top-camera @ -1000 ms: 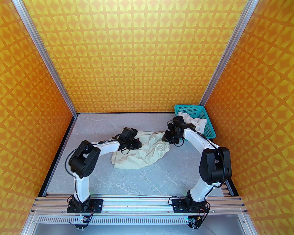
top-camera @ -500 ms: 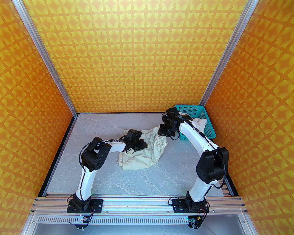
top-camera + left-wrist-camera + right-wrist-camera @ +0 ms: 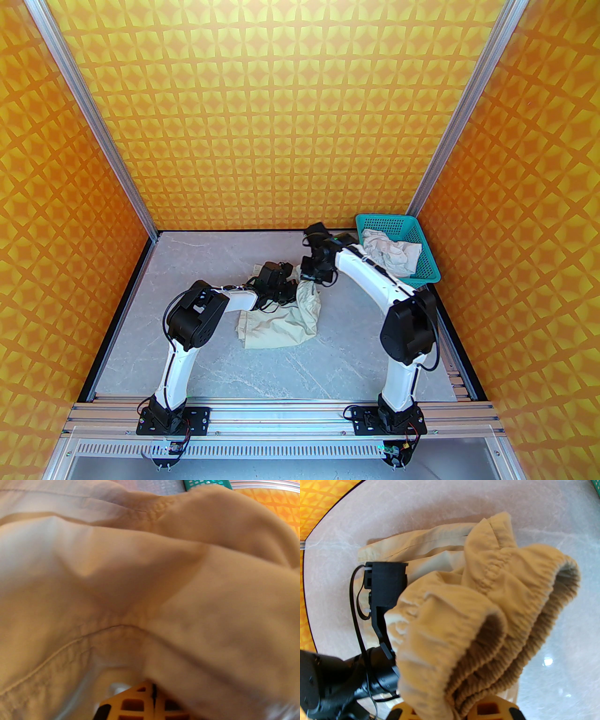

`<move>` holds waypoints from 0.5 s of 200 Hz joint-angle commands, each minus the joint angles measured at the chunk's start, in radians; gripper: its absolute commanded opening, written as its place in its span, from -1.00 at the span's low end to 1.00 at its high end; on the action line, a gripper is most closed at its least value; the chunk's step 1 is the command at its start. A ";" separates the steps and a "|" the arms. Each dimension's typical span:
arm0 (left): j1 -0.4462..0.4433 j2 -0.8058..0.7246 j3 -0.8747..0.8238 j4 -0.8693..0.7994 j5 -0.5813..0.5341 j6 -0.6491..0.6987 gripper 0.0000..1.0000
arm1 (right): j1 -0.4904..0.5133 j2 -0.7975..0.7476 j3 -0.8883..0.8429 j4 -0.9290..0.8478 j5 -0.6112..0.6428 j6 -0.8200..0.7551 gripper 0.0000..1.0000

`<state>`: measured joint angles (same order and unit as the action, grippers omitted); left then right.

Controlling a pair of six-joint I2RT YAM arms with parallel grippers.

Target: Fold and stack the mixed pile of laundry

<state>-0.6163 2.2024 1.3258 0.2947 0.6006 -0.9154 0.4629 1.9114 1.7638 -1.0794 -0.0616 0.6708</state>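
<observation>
Change over the last second: the right gripper (image 3: pixel 311 277) has swung in from beside the basket (image 3: pixel 430 274) until it sits just beside the left gripper (image 3: pixel 284 294). It brought the elastic waistband end of the beige shorts (image 3: pixel 281 326) with it. The shorts were stretched wide between the two grippers and are now doubled over, with a lump of cloth hanging just below the right gripper. The rest lies on the table (image 3: pixel 337 365) on the near side of both.

- Judgement: this is the first fold of the shorts, half made. The carried end is not yet laid down or released.
- The white shirt (image 3: pixel 391 251) sits crumpled in the basket, to the right of the right gripper. It is uncovered now that the arm has moved off, and looks untouched.

Views:
- The right wrist view shows the jaws clamped on the bunched waistband, several layers thick. From above, the gripper body hides that.
- The left wrist view is mostly blurred cloth lying over pads that are pressed together. Whether a fold is pinched between them I cannot tell.
- The overhead view alone gives the whole basket, the shirt and the overall lie of the fold.
</observation>
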 commanded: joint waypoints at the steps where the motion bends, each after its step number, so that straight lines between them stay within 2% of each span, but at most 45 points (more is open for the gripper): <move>1: 0.008 -0.043 -0.028 0.011 0.025 0.031 -1.00 | -0.005 -0.003 0.030 -0.036 0.097 0.057 -1.00; 32: 0.061 -0.156 -0.098 -0.033 0.024 0.094 -0.99 | -0.023 -0.045 0.028 -0.098 0.179 -0.018 -1.00; 83: 0.186 -0.365 -0.229 -0.292 0.017 0.318 -0.78 | -0.116 -0.113 -0.001 -0.190 0.232 -0.166 -1.00; 100: 0.237 -0.416 -0.288 -0.372 -0.032 0.381 -0.77 | -0.118 -0.109 0.015 -0.203 0.230 -0.185 -1.00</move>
<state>-0.4408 1.8412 1.1217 0.1047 0.6098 -0.6792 0.3519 1.8446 1.7664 -1.2247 0.1135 0.5583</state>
